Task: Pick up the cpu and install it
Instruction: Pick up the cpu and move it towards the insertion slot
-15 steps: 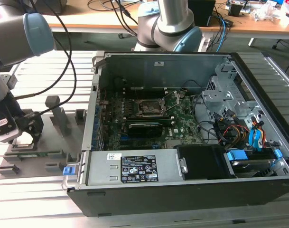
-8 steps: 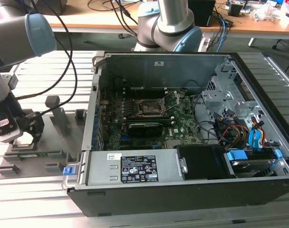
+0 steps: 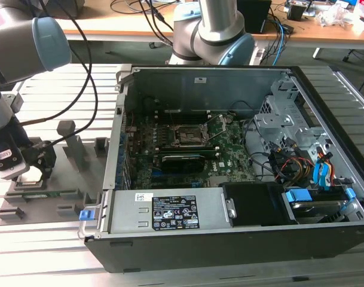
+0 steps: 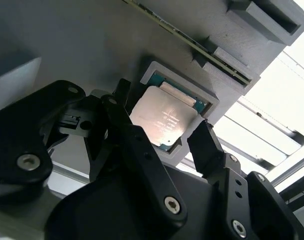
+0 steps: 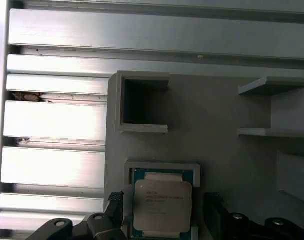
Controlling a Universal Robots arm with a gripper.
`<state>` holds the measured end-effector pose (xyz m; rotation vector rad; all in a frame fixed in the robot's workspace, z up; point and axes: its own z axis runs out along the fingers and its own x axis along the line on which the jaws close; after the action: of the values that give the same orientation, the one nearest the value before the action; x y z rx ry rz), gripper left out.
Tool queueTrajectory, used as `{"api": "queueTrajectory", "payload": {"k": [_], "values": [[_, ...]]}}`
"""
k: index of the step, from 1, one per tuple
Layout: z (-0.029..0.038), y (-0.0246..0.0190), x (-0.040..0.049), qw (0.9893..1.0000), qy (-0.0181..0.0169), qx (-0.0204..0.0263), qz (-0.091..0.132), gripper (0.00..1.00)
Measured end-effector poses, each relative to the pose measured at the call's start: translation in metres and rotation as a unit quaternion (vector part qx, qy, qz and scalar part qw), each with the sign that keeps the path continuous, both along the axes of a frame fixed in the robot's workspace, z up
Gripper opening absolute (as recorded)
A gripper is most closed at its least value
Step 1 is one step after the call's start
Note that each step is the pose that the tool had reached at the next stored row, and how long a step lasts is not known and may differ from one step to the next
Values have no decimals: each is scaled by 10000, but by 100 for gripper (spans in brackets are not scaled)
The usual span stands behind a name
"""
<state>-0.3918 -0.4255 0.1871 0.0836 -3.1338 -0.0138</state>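
Observation:
The cpu (image 5: 162, 201) is a thin square chip with a pale silver top. It lies flat in a square pocket of the grey moulded holder plate (image 5: 216, 115). In both wrist views my gripper (image 5: 164, 199) is open, one black finger (image 5: 116, 206) on each side of the chip, with a small gap to the pocket's rim. The second wrist view shows the cpu (image 4: 162, 119) between the spread fingers (image 4: 206, 142) of the gripper (image 4: 163, 107). In the exterior view the gripper (image 3: 37, 169) hangs low over the holder plate (image 3: 62, 197), at that view's left.
An open computer case (image 3: 229, 227) stands to the exterior view's right of the plate. Its motherboard socket (image 3: 190, 136) has its metal frame swung up. A second arm's base (image 3: 211, 30) stands behind the case. Upright grey blocks (image 3: 74, 143) rise from the plate. Slotted aluminium table (image 5: 52, 125) lies underneath.

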Motion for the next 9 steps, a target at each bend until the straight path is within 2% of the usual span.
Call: {"api": "queueTrajectory", "payload": {"k": [1,2,3,5,9], "values": [[0,0,0,10000,0,0,0,74],[0,0,0,10000,0,0,0,66],[0,0,0,10000,0,0,0,66],[1,0,0,10000,1,-1,0,55],[0,0,1,10000,0,0,0,55]]}}
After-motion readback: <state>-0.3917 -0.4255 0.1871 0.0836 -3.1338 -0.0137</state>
